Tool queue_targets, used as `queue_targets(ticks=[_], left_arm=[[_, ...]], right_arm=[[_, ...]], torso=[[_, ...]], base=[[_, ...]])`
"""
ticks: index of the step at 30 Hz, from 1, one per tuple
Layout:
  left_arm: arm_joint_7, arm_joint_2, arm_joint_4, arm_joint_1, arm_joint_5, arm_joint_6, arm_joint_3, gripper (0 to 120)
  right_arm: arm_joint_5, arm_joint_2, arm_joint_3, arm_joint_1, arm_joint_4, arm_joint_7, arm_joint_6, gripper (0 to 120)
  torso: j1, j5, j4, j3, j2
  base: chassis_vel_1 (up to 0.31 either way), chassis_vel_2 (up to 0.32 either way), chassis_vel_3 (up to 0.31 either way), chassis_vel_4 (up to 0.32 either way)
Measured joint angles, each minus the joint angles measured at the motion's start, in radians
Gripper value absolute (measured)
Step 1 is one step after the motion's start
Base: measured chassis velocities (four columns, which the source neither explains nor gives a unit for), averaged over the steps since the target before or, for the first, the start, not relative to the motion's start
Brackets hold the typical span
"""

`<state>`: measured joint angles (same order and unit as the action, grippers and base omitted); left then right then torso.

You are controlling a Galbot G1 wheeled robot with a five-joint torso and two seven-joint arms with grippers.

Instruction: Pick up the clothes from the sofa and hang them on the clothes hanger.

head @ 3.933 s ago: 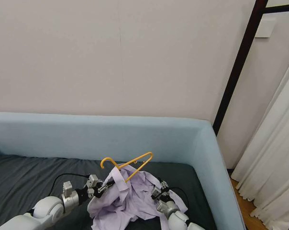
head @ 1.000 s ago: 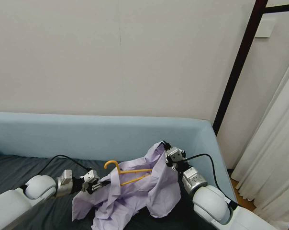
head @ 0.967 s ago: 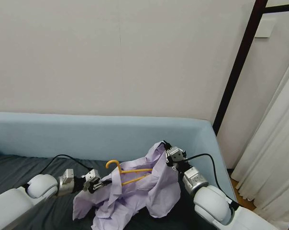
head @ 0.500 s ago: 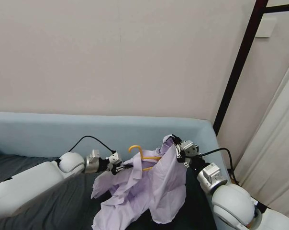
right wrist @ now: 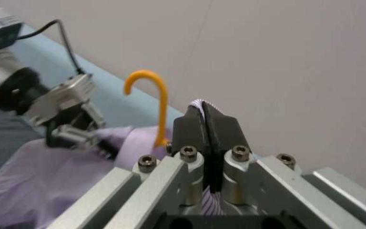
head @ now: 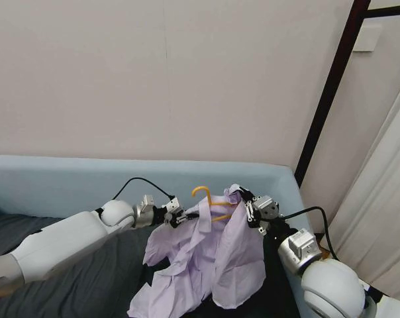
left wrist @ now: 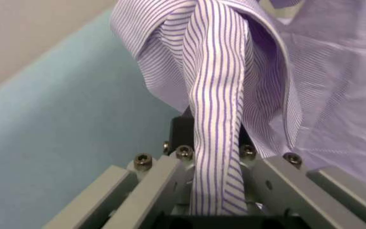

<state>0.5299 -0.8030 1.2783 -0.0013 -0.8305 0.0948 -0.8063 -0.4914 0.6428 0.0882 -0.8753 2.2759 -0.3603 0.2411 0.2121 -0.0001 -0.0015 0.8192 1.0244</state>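
A lilac striped shirt point(head: 213, 265) hangs between my two grippers above the sofa's right end, draped on a yellow hanger point(head: 210, 199) whose hook points up. My left gripper point(head: 179, 217) is shut on the shirt's collar; in the left wrist view a striped fold point(left wrist: 218, 143) runs between its fingers point(left wrist: 164, 176). My right gripper point(head: 249, 203) is shut on the shirt's right shoulder, close to the hanger. In the right wrist view its closed pads point(right wrist: 189, 131) pinch striped cloth beside the yellow hook point(right wrist: 151, 95), with the left gripper point(right wrist: 75, 124) farther off.
The light blue sofa point(head: 74, 182) has a dark grey seat point(head: 87, 285) and a raised right armrest point(head: 289, 205). A black rack post point(head: 329, 93) stands at the right against the wall, with white curtains point(head: 379, 218) beyond it.
Both grippers have lifted the shirt and hanger off the seat and carried them up and to the right. The shirt now hangs free instead of lying bunched.
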Motion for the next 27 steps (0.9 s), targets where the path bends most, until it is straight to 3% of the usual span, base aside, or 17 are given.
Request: queue_targets(ticks=[7, 15, 27], left_arm=[[-0.005, 0.002, -0.003, -0.053, -0.035, 0.000, 0.015, 1], [-0.013, 0.049, 0.058, -0.076, -0.062, -0.001, 0.039, 1], [-0.011, 0.205, 0.237, -0.062, -0.101, -0.003, 0.086, 1]], right_arm=[[0.016, -0.006, -0.048, -0.116, 0.030, 0.003, 0.000, 0], [0.058, 0.012, -0.075, -0.228, 0.041, 0.026, -0.014, 0], [0.055, 0.111, -0.050, -0.231, -0.075, 0.033, -0.051, 0]], torso=[[0.000, 0.0002, -0.0003, 0.000, 0.000], [0.000, -0.0001, -0.0001, 0.000, 0.000], [0.000, -0.0002, 0.0001, 0.000, 0.000]], base=[[0.000, 0.000, 0.000, 0.000], [0.000, 0.000, 0.000, 0.000], [0.000, 0.000, 0.000, 0.000]])
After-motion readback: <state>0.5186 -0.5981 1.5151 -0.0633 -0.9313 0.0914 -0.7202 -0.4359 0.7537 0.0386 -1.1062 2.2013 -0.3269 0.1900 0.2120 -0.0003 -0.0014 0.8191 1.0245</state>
